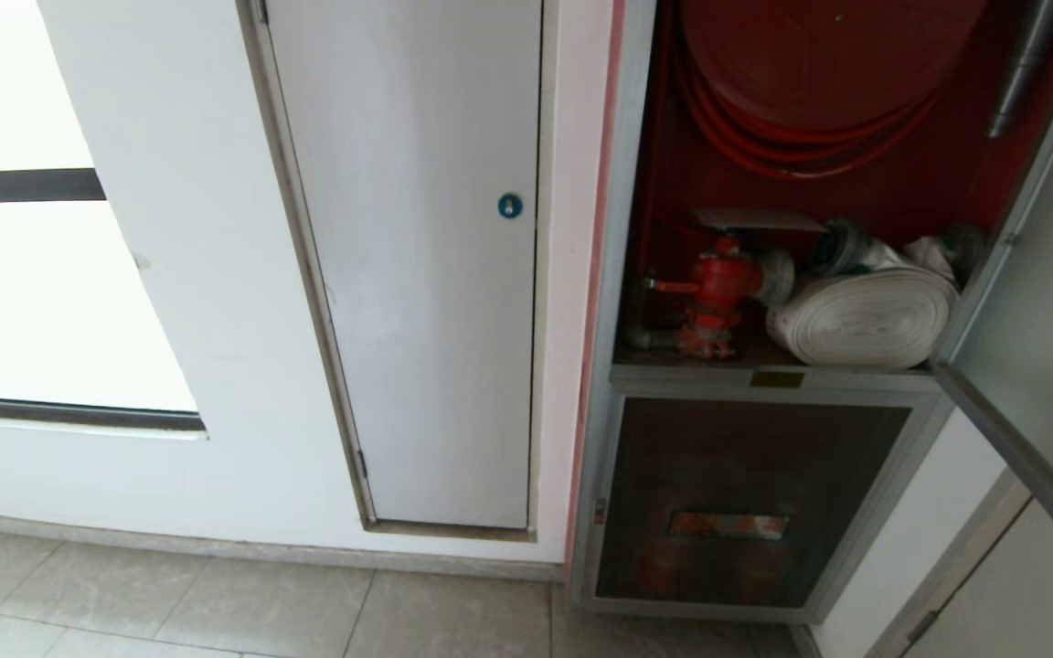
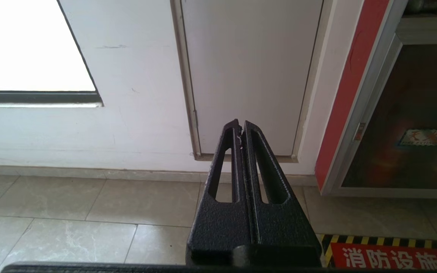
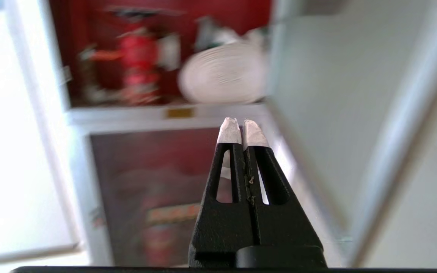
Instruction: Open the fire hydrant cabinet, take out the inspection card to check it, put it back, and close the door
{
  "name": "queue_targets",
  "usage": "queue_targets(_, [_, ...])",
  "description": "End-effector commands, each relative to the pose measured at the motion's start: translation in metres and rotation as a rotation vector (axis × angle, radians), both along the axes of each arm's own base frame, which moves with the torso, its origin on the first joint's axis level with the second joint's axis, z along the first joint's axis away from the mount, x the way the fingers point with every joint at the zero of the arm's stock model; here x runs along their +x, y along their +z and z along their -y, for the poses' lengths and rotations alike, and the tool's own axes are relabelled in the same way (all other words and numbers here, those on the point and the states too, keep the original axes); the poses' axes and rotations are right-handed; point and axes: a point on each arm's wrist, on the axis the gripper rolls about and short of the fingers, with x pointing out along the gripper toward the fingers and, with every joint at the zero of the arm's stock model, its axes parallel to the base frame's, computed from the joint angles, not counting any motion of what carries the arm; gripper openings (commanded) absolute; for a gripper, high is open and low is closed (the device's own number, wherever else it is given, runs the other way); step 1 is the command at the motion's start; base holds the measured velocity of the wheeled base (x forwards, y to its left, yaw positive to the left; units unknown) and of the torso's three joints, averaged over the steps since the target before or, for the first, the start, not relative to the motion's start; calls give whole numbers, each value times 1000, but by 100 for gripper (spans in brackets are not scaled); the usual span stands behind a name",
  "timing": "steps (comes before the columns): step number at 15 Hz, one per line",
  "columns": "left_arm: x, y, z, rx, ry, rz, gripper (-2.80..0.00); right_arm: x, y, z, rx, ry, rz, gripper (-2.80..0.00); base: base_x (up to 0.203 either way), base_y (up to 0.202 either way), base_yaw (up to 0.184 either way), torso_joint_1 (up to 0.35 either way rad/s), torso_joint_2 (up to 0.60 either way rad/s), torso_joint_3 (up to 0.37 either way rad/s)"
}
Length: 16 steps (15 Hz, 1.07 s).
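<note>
The fire hydrant cabinet (image 1: 622, 228) stands open, showing its red interior, the hose reel (image 1: 819, 64), the red valve (image 1: 718, 288) and the white rolled hose (image 1: 865, 315). A thin pale grey sheet, the inspection card (image 1: 746, 219), lies flat above the valve. The door (image 1: 1038, 366) is swung out to the right. Neither arm shows in the head view. My right gripper (image 3: 240, 122), with white-taped tips, is shut and empty; it points at the cabinet's lower ledge, next to the open door (image 3: 317, 94). Off to the left, my left gripper (image 2: 240, 123) is shut and faces the wall.
Left of the cabinet is a white panel door with a round blue lock (image 1: 509, 206). A dark lower pane with a red label (image 1: 728, 524) sits under the shelf. A bright window (image 1: 24, 292) is far left. A hazard-striped red floor marking (image 2: 389, 256) lies before the cabinet.
</note>
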Motion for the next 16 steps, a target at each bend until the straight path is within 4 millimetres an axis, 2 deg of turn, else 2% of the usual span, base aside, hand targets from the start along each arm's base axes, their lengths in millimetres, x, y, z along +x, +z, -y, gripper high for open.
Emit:
queue_targets(1, [1,-2,0,-1,2,-7,-280,-2,-16,-1,3,49,-43,-280,0,0,0,0,0,0])
queue_targets(4, [1,-2,0,-1,2,-7,-280,0,-21,-4,89,213,-77,-280,0,0,0,0,0,0])
queue_targets(7, [1,-2,0,-1,0,-7,-280,0,-28,-6,99,285,-137,-280,0,0,0,0,0,0])
queue_targets(10, [1,-2,0,-1,0,-7,-280,1,-34,-6,110,299,-207,-280,0,0,0,0,0,0])
queue_targets(16, [1,-2,0,1,2,-6,-280,1,-34,-7,106,320,-209,-280,0,0,0,0,0,0])
